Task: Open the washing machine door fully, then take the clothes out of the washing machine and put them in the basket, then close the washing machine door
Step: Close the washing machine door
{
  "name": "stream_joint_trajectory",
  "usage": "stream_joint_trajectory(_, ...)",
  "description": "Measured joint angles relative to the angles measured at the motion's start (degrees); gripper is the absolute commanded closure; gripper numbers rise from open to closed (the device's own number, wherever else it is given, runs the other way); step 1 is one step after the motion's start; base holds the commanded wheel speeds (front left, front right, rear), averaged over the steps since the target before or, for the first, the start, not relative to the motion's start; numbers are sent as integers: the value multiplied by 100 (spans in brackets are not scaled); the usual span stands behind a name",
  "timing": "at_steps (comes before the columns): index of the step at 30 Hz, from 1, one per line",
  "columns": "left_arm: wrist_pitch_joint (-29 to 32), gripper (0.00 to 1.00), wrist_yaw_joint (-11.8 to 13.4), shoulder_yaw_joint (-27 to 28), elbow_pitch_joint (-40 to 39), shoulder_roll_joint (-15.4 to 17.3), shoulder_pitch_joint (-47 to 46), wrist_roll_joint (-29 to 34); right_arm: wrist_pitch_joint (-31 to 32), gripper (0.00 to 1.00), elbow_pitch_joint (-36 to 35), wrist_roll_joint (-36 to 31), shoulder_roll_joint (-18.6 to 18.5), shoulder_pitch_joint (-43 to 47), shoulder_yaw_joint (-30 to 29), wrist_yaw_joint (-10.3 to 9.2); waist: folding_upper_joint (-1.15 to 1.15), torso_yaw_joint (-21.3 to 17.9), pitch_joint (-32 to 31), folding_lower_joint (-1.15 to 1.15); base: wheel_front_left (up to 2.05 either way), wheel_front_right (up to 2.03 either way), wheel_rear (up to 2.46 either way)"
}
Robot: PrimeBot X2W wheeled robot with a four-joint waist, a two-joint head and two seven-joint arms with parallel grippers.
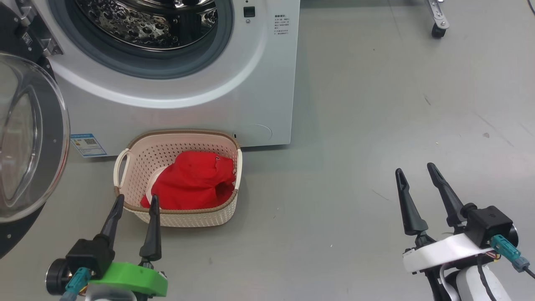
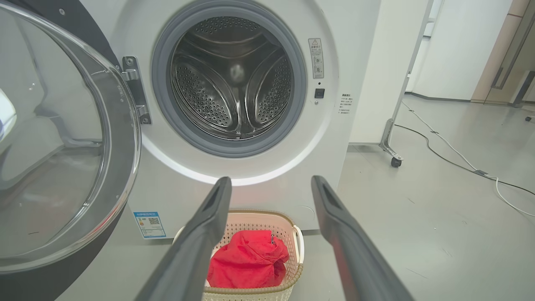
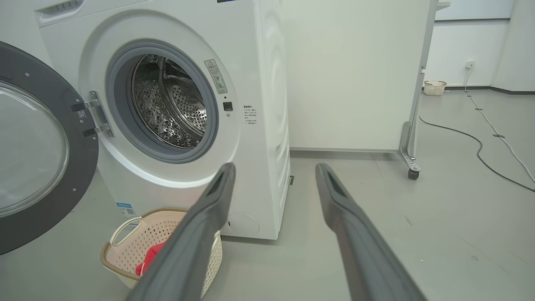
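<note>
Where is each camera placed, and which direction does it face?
Head view: on the head, looking down at the floor, the basket holding the clothes, and the washing machine; left claw and right claw show, open.
Left wrist view: on the left wrist, facing straight into the drum; its own fingers show.
Right wrist view: on the right wrist, facing the washing machine at an angle; its own fingers show.
Shared: all three see the open washing machine door and the basket.

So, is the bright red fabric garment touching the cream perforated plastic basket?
Touching. In the head view the bright red fabric garment lies inside the cream perforated plastic basket, resting against its brown front rim and its right wall.
</note>
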Motion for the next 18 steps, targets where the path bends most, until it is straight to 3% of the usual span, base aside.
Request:
stream_joint_trajectory(12, 0, 0, 54, -198, -27, 0, -2, 0, 0, 0, -130, 0, -32, 36, -148, 0, 0, 354, 102, 0, 0, 0, 0)
stream_joint_trajectory(16, 0, 0, 135, -191, -53, 0, -2, -2, 0, 0, -165, 0, -73, 38, -33, 0, 0, 629, 152, 0, 0, 0, 0)
stream_joint_trajectory(17, 0, 0, 218, -164, -103, 0, -1, -12, 0, 0, -204, 0, -111, 35, 105, 0, 0, 943, 207, 0, 0, 0, 0)
stream_joint_trajectory(18, 0, 0, 222, -160, -113, 0, -1, -15, 0, 0, -211, 0, -123, 32, 127, 0, 0, 1010, 218, 0, 0, 0, 0)
